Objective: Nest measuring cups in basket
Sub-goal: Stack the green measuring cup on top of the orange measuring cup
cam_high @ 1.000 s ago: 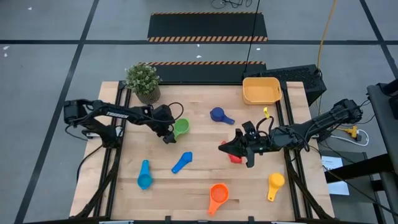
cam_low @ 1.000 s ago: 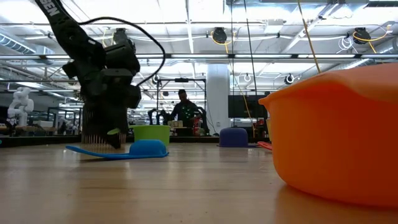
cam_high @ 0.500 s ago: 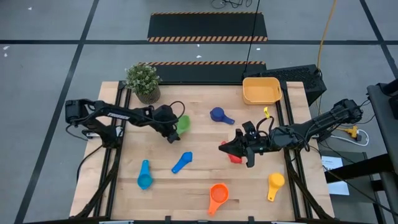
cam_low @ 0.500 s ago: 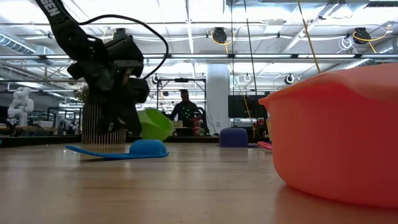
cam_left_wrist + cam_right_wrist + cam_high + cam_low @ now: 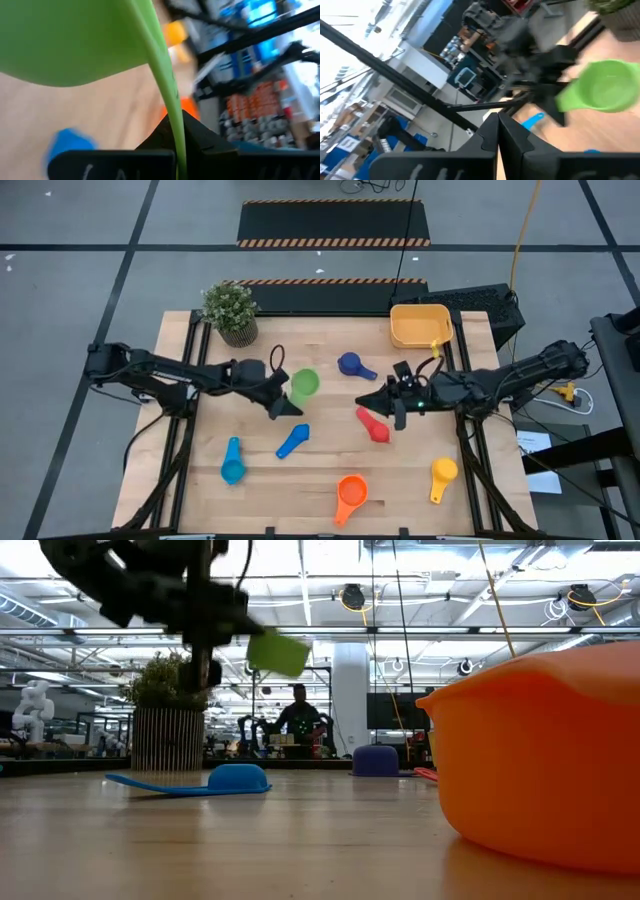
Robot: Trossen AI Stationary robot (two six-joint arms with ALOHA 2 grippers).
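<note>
Green measuring cup (image 5: 304, 384) feels light, stiff, slick plastic; my left jaws (image 5: 283, 394) clench its flat handle off the desk (image 5: 320, 470), right jaws (image 5: 392, 399) clenched on nothing.

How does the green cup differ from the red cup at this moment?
The green cup is held in the air by the left gripper, while the red cup lies on the table. The green cup is clamped by its handle; nothing grips the red cup, and the shut right gripper hangs high above the table. Both are small plastic scoops.
</note>
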